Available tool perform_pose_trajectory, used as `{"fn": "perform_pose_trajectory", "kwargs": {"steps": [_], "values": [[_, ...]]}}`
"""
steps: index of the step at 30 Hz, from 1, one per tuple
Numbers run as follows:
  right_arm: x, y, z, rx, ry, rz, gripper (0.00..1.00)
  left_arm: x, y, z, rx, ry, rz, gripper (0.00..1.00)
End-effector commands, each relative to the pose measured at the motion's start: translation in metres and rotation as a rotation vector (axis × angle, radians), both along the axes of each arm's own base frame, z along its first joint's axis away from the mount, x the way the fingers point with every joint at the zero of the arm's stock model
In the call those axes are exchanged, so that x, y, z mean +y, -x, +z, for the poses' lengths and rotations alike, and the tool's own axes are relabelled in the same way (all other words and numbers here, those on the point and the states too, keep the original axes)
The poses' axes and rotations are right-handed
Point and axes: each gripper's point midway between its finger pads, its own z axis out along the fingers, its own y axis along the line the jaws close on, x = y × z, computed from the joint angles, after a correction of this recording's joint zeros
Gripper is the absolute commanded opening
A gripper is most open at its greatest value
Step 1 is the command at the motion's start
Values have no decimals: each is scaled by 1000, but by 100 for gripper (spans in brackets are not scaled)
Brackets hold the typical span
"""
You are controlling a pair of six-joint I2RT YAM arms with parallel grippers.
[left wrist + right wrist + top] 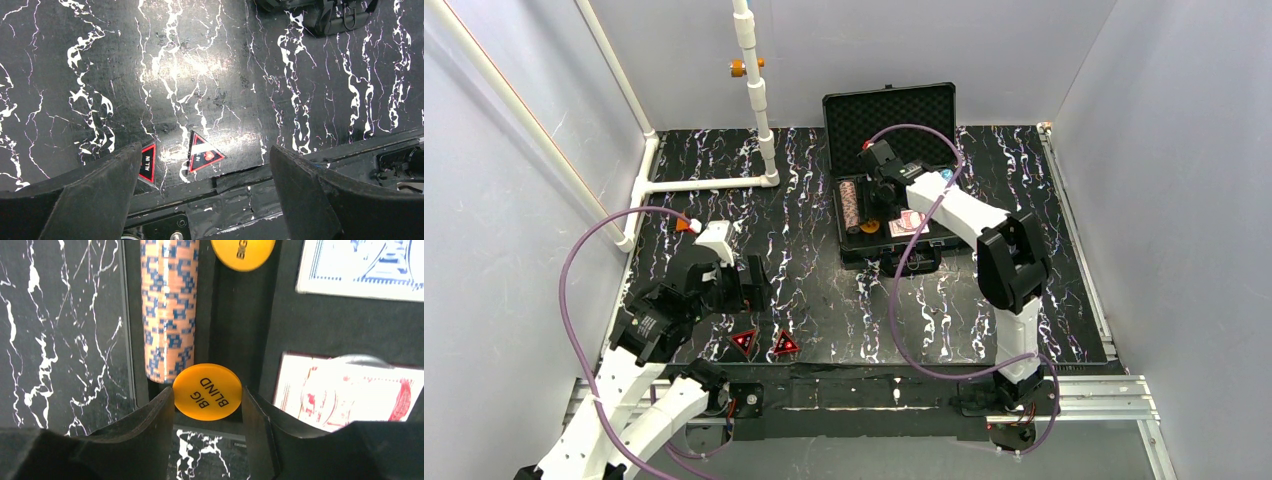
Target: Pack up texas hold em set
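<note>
Black marbled table [824, 290] is carrying a half-packed texas hold em set. The case [894, 256] is standing open at far ctr, w/ ribbed lid [889, 115] propped upright so the foam tray [285, 330] is reachable from above.

R arm [984, 225] is reaching in from the near right. Its right gripper [207, 397] is pinching a BIG BLIND disc [207, 390] by the rim, pads pressing both sides. The disc is sitting right at the end of the chip stack [169, 305], which is lying in the tray's left slot. Prob. it's being lined up w/ the groove there; whether it's already seated can't be told.

A blue-backed deck [360, 265] and a red-backed deck [345, 390] are sitting in pockets to the right, w/ a second orange disc [242, 252] just beside the stack.

L arm [639, 330] is hanging over the near left edge, left gripper [205, 150] spread wide and holding nothing. It's framing the red-black triangles [202, 155], which are lying flat on the table, well apart from the case. They're likely the next pickup.
</note>
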Motion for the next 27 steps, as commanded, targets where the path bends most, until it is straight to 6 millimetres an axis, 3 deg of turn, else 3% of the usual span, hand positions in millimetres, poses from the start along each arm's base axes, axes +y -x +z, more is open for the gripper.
{"fn": "perform_pose_trajectory", "kwargs": {"steps": [1,18,27], "values": [[11,-25,15,-42,-54,28,15,4,0,-8,25,-28,11,99],[7,-53,-1,-14,-66,10,19,5,-1,-10,31,-36,17,99],[7,-63,0,-24,-62,-1,24,5,-1,-11,34,-39,18,100]]}}
